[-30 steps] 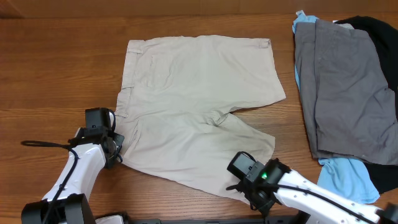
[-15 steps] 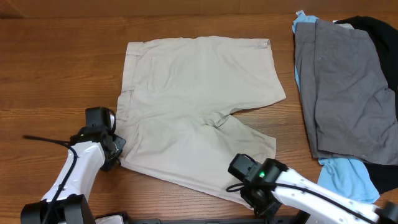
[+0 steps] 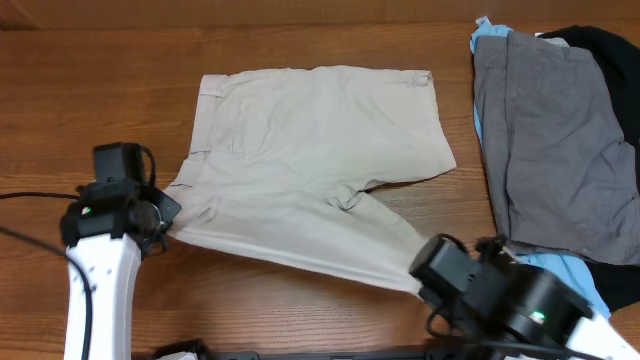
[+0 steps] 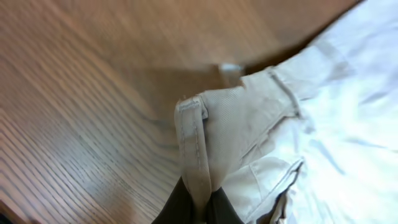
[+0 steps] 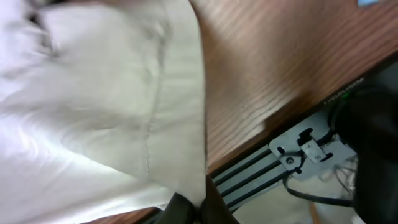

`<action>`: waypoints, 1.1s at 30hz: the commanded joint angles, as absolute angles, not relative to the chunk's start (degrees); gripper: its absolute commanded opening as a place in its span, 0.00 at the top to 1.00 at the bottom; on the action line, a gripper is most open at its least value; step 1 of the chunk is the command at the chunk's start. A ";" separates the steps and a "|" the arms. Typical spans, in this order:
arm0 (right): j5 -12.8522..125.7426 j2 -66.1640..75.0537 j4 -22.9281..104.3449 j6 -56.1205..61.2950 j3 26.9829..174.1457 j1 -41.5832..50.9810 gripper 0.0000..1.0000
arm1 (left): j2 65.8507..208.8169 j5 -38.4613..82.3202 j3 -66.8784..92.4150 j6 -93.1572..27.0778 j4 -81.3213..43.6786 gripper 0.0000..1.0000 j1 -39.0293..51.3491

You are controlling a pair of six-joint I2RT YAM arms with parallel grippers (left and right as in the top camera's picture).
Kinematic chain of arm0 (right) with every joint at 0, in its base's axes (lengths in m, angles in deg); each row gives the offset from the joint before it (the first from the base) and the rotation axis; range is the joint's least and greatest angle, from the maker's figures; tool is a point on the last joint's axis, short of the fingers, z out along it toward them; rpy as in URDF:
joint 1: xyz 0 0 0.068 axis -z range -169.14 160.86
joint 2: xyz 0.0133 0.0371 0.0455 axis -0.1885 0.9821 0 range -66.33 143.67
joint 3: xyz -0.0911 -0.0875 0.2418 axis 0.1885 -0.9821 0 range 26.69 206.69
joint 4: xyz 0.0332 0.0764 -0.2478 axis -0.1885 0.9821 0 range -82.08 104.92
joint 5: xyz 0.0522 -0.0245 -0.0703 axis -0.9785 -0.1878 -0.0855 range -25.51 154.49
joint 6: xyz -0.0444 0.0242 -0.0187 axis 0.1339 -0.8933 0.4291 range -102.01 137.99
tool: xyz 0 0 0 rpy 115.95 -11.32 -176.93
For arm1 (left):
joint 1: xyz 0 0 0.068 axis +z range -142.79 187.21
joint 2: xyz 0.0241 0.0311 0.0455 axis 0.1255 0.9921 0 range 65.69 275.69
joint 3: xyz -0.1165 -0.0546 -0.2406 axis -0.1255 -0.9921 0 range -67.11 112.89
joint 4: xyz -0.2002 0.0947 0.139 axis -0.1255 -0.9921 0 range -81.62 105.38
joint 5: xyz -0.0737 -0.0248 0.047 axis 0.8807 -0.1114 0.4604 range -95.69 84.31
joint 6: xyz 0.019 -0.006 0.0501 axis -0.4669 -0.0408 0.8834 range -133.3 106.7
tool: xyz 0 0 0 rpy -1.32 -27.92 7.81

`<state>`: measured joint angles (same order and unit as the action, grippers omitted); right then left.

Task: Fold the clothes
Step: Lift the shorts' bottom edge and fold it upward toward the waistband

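The beige shorts (image 3: 310, 140) lie spread on the wooden table, waistband to the left and legs to the right. My left gripper (image 3: 168, 226) is shut on the near waistband corner, which the left wrist view shows as a folded belt-loop edge (image 4: 198, 143) pinched in my left gripper (image 4: 200, 210) above the wood. At the near right, my right gripper (image 3: 424, 284) is shut on the hem corner of the near leg. In the right wrist view that hem (image 5: 180, 137) hangs from my right gripper (image 5: 198, 210). The shorts' near edge is lifted and stretched between both grips.
A pile of other garments sits at the right: a grey one (image 3: 560, 140) on top, light blue (image 3: 560, 285) under it, black (image 3: 610, 45) at the far corner. The table's front edge and a metal rail (image 5: 292, 155) lie close below the right gripper.
The right gripper has shut on the leg hem. Both arms have risen toward the camera, lifting the shorts' near edge. The left arm shifted left, the right arm shifted right.
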<state>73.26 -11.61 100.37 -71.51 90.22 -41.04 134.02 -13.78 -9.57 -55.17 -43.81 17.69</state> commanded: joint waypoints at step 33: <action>83.19 12.04 64.72 -31.18 102.41 -15.84 0.96 | 130.04 -17.89 -2.09 -48.42 -36.67 0.96 18.43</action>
<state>86.73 9.99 69.00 -42.63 100.99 -20.36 127.95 -15.38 -3.84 -49.29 -40.08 17.86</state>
